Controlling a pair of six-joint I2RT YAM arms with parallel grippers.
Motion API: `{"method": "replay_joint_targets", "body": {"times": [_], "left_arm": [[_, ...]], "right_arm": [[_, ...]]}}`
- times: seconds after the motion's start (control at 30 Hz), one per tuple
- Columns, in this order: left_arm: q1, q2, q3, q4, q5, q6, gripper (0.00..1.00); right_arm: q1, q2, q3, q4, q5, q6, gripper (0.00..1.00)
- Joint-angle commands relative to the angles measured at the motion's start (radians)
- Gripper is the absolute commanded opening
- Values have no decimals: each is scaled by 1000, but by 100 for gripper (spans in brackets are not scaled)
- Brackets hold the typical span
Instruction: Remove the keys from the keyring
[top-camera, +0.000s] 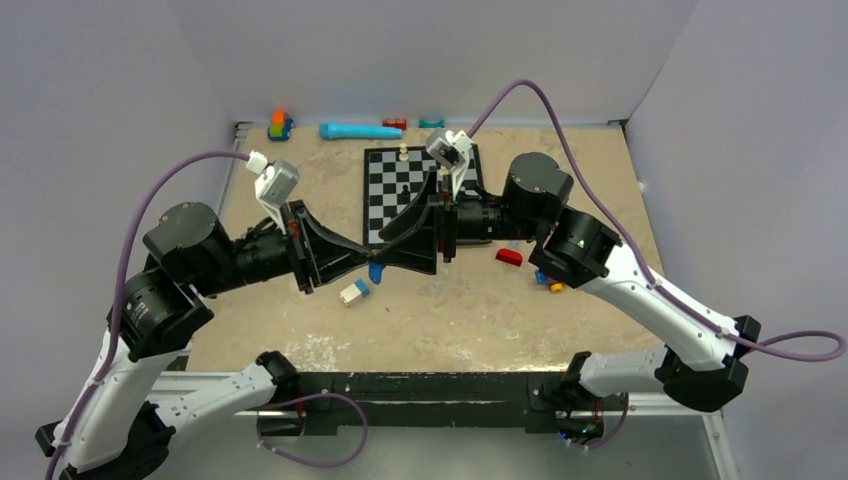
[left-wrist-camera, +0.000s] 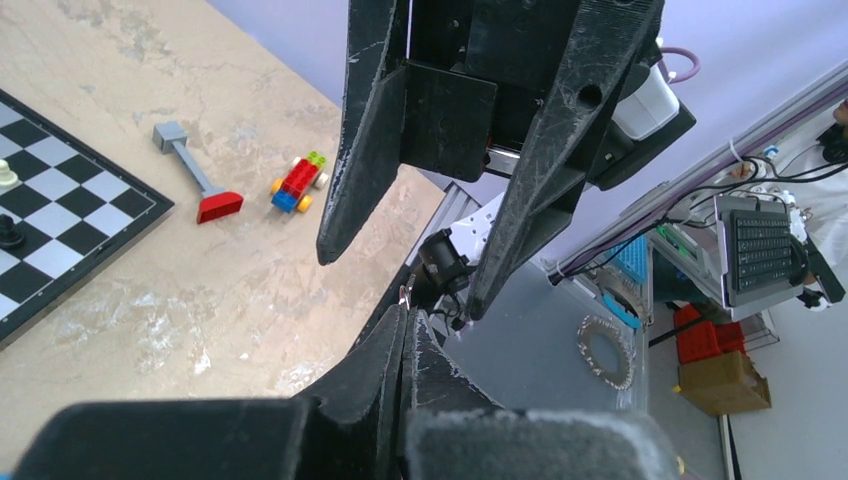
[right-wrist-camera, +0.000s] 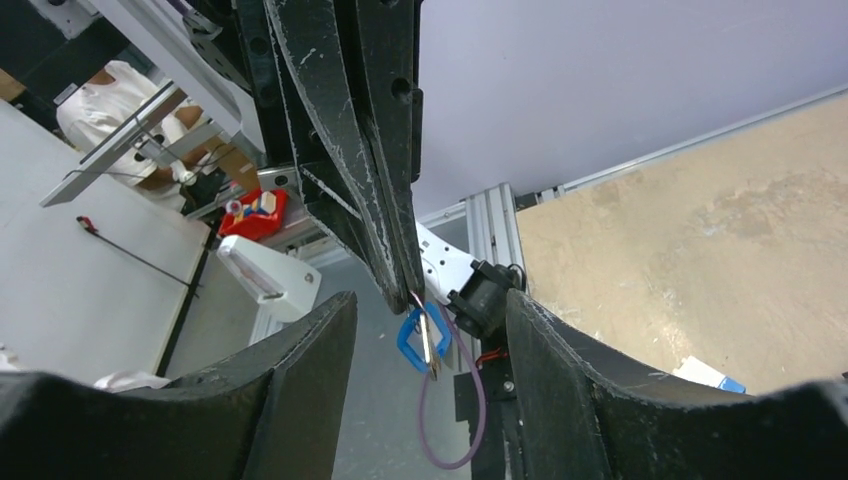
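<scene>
Tabletop (top-camera: 450, 320): chessboard (top-camera: 390, 195) behind, block (top-camera: 354, 292) near key (top-camera: 376, 272).

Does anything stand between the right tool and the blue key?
Nothing visible does. The key hangs from the tips of the shut left tool, and the open right tool flanks it with only air between.

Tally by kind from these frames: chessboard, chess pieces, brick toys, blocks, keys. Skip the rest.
Chessboard: 1
Chess pieces: at least 3 (white and black)
Brick toys: 2 (brick stack, brick car)
Blue-and-white block: 1
Blue-headed key: 1, hanging at the tip of the left pincer
Total: at least 8
</scene>
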Motion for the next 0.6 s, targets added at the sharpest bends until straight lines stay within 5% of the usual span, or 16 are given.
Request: {"method": "replay_joint_targets", "body": {"times": [0.0, 0.3, 0.57], "left_arm": [[-5, -25, -7, 80, 8, -24, 0], [-4, -49, -34, 158, -2, -56, 0], [-5, -53, -32, 170, -8, -59, 0]], "right_arm": [[2, -74, -23, 93, 37, 28, 57], [1, -142, -165, 266, 51, 118, 45], [1, -117, -158, 278, 61, 133, 51]]}}
